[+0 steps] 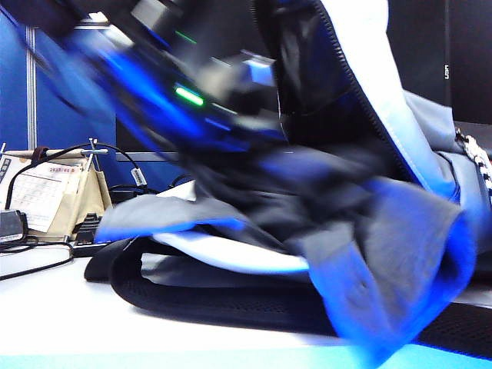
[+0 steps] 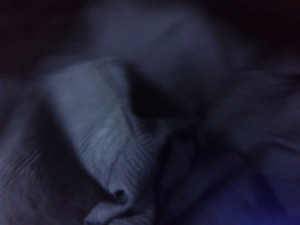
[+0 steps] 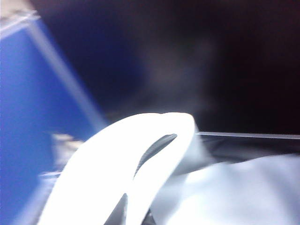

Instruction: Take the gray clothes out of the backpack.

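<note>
Gray knit spills from the mouth of the backpack (image 1: 430, 123) in the exterior view: the gray clothes (image 1: 384, 254) hang in folds over the bag's lower edge, down toward the white bench (image 1: 61, 315). The backpack lies on its back, its pale flap lifted high on the right. The left arm (image 1: 154, 84) comes in blurred from the upper left and pulls the clothes out of the opening; its left claw is buried among the cloth and cannot be seen here. A calendar (image 1: 38, 196) and cables (image 1: 31, 250) sit together at the left edge.

From the left wrist, ribbed gray clothes (image 2: 103, 150) fill the whole picture, dark and close. No fingers show, but the left claw is clenched, and I judge it has pinched a fold of the knit.

From the right wrist, a bright pale loop of the backpack (image 3: 117, 173) and pale cloth show against a blue and dark background. The right claw is clenched too, apparently holding the flap up, though its tips stay hidden.

Risk from here: a thin pinch could slip, or the knit could snag on the zipper and drag the whole bag if the flap hold loosens.
</note>
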